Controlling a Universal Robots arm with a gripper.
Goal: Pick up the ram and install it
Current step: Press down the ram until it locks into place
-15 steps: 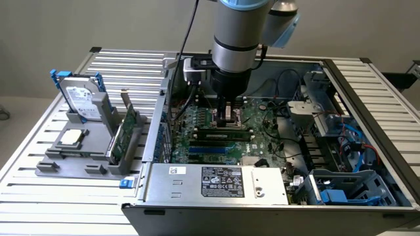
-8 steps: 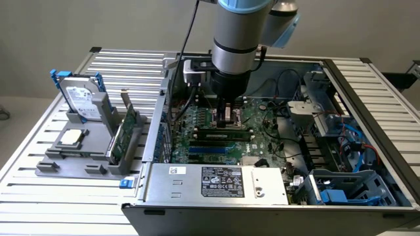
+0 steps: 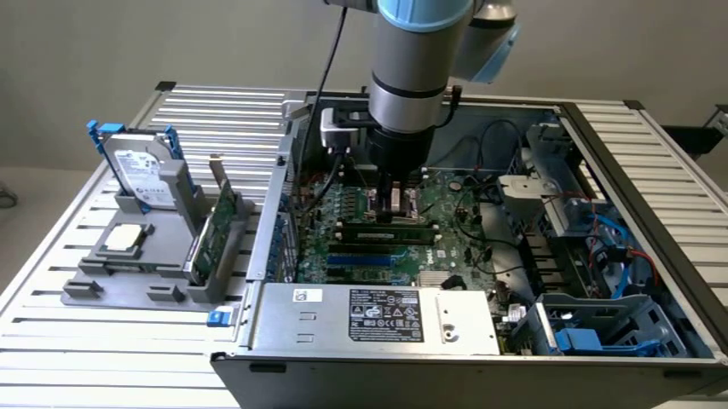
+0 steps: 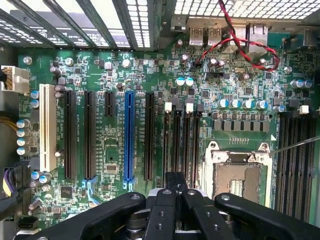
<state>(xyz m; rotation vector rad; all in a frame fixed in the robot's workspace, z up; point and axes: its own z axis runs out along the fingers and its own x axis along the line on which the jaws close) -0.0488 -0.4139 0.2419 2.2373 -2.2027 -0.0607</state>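
Bench carries open computer case, motherboard exposed. Arm's gripper clenched, low over board near memory slots. Ram lies along slot just below gripper, apparently seated; whether fully latched, cannot tell. Task judged near done.

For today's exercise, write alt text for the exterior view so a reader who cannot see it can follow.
A silver-and-blue robot arm reaches down into an open grey computer case, its shut black gripper just above a long thin green ram stick lying along the green motherboard.
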